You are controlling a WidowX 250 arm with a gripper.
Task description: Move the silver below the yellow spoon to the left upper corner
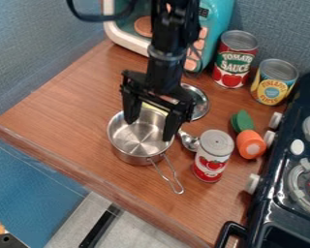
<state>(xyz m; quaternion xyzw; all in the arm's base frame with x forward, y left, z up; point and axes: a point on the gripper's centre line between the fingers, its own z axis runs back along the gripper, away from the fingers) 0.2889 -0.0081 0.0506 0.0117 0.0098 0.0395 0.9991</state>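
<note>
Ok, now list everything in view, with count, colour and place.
pot: 1, silver, counter's middle
yellow item: 1, yellow, by pot's far rim, partly hidden
spoon: 1, silver, right of pot
lid: 1, silver, behind pot
cans: 3, one red and white right of pot, one red and green and one yellow at back right
toy food: orange and green, beside stove; one piece or two, cannot tell
toy oven: 1, teal and white, back
stove: 1, black, right
counter: 1, brown
walls: blue, behind
arm: 1, black, from top edge
end effector: 1, black, over pot
</note>
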